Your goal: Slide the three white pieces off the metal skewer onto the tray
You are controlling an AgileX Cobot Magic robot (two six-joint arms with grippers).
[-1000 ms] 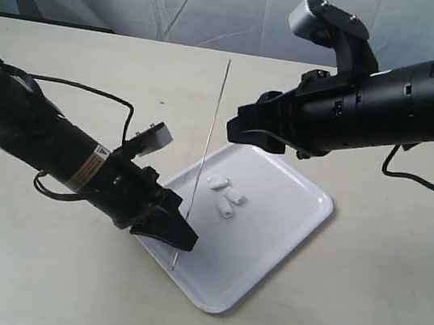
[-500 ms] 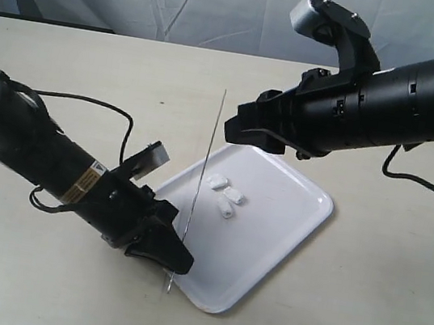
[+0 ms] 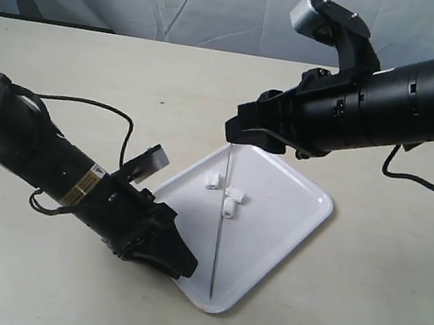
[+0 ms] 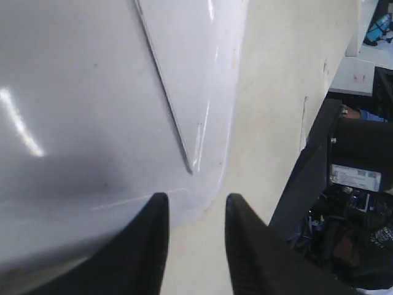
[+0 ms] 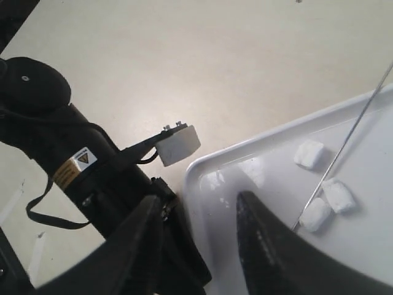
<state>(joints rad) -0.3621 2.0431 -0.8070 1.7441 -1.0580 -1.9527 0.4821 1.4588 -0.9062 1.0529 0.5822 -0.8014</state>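
A flat, glossy white rectangular tray [image 3: 291, 214] sits at an angle in the middle of the table [image 3: 92, 70], one corner pointing toward the near edge. Three small white marshmallow-like pieces [image 3: 236, 192] lie loose on its far half, off the thin dark metal skewer [image 3: 218, 244]. The skewer runs between them across the tray, its tip resting by the near rim. The left fingers [image 4: 150, 239] are spread apart and empty at that rim. The right fingers [image 5: 264, 246] are also parted, holding nothing, above the tray's far corner.

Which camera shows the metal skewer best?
The exterior view: the metal skewer shows along nearly its whole length across the tray. The left wrist view catches only one end; the right wrist view only a stretch beside the white pieces.
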